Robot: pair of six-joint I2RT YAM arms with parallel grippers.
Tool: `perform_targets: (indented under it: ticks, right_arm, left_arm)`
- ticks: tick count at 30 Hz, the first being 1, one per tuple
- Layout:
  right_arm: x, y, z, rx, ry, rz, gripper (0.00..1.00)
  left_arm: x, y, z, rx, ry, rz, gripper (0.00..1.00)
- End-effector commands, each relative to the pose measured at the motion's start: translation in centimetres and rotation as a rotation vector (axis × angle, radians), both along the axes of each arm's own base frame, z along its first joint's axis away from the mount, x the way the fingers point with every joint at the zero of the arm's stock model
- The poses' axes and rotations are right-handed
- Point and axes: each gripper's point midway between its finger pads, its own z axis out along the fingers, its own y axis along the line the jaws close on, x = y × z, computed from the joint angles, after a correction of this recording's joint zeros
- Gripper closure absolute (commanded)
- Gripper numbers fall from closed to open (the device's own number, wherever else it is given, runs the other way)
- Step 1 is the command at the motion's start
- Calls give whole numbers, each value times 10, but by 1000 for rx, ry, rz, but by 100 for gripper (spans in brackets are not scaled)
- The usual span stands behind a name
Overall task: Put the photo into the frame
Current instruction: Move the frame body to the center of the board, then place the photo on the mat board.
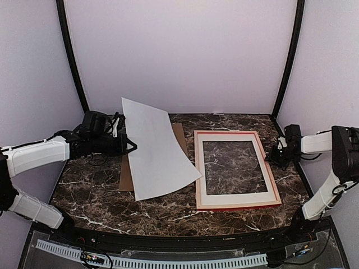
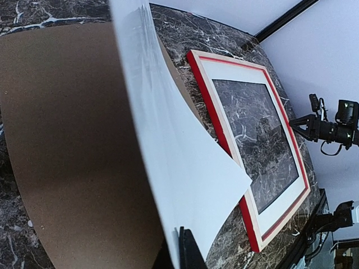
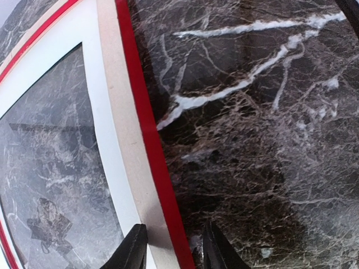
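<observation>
The photo (image 1: 157, 151) shows only its plain white back. It is lifted and curved, with its near-right corner by the frame (image 1: 235, 193). My left gripper (image 1: 129, 147) is shut on the photo's left edge. In the left wrist view, one dark finger (image 2: 189, 252) presses against the sheet (image 2: 179, 157). The frame lies flat at centre right, pale side up with red edges, and the marble shows through its opening. My right gripper (image 1: 274, 155) is open. Its jaws straddle the frame's right rail (image 3: 120, 140) low over the table, without closing on it.
A brown backing board (image 1: 125, 174) lies flat under and left of the lifted photo; it is large in the left wrist view (image 2: 67, 140). Black corner posts and pale walls enclose the dark marble table (image 1: 101, 196). The right gripper also shows in the left wrist view (image 2: 305, 124).
</observation>
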Motion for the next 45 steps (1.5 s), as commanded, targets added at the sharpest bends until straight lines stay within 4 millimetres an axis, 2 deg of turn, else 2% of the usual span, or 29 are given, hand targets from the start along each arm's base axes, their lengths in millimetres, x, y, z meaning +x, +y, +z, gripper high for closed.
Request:
perform_targets:
  ticks: [1, 6, 9, 13, 17, 22, 27, 30, 31, 32, 33, 38, 39, 40, 41, 42, 43, 44, 45]
  right_arm:
    - [-14, 20, -8, 87, 25, 50, 67]
    - [-18, 40, -14, 101, 29, 105, 69]
    - [-19, 63, -15, 103, 29, 162, 69]
    - [-20, 88, -15, 114, 28, 209, 69]
    - [-20, 117, -9, 137, 15, 255, 69]
    - [-18, 134, 2, 184, -17, 273, 64]
    - [-12, 127, 14, 133, -38, 264, 53]
    - [-7, 118, 25, 111, -58, 245, 47]
    - [-4, 114, 30, 112, -69, 234, 46]
    - [-2, 108, 35, 109, -79, 220, 46]
    - [1, 102, 40, 105, -88, 206, 45]
    - [11, 63, 61, 64, -123, 135, 42]
    - [12, 56, 63, 57, -125, 124, 42]
    - [13, 47, 64, 52, -126, 105, 42]
    - [13, 40, 65, 48, -127, 95, 42]
    - [12, 37, 66, 45, -127, 92, 42]
    - [12, 31, 66, 43, -125, 82, 42]
    - [12, 24, 67, 40, -128, 66, 42]
    - [11, 20, 67, 40, -126, 60, 42]
  left_arm:
    - [3, 6, 16, 24, -36, 8, 100]
    - [5, 13, 48, 16, -81, 3, 100]
    - [1, 12, 70, -16, -112, -24, 100]
    - [-10, 1, 97, -95, -144, -102, 100]
    - [-29, -19, 127, -254, -147, -218, 100]
    - [-43, -34, 163, -406, -159, -290, 100]
    - [-53, -56, 197, -490, -189, -362, 100]
    - [-57, -80, 204, -522, -180, -427, 100]
    - [-63, -88, 213, -544, -191, -462, 100]
    - [-60, -97, 208, -546, -171, -475, 100]
    - [-65, -105, 217, -567, -182, -508, 100]
    - [-66, -155, 221, -602, -150, -618, 100]
    - [-69, -170, 213, -597, -126, -647, 100]
    - [-71, -178, 224, -606, -152, -678, 100]
    - [-75, -194, 213, -594, -120, -708, 100]
    - [-79, -200, 223, -599, -149, -740, 100]
    - [-81, -213, 211, -584, -117, -761, 100]
    - [-83, -218, 215, -586, -129, -782, 100]
    - [-81, -227, 203, -578, -106, -790, 100]
